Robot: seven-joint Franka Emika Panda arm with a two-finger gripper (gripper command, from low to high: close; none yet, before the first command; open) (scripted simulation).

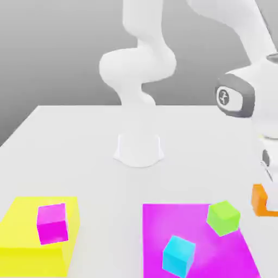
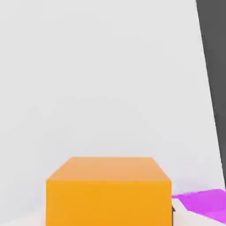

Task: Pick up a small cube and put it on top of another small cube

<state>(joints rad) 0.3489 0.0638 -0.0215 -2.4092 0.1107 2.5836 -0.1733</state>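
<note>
Jaws clamped on the small plain orange cube (image 1: 261, 200) at the exterior view's far right edge; nearest stacking target, the small green cube (image 1: 223, 217), sits just left on the magenta mat (image 1: 163, 228).

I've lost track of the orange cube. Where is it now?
The orange cube sits at the exterior view's right edge, under the gripper, just right of the magenta mat and nearest the green cube.
</note>
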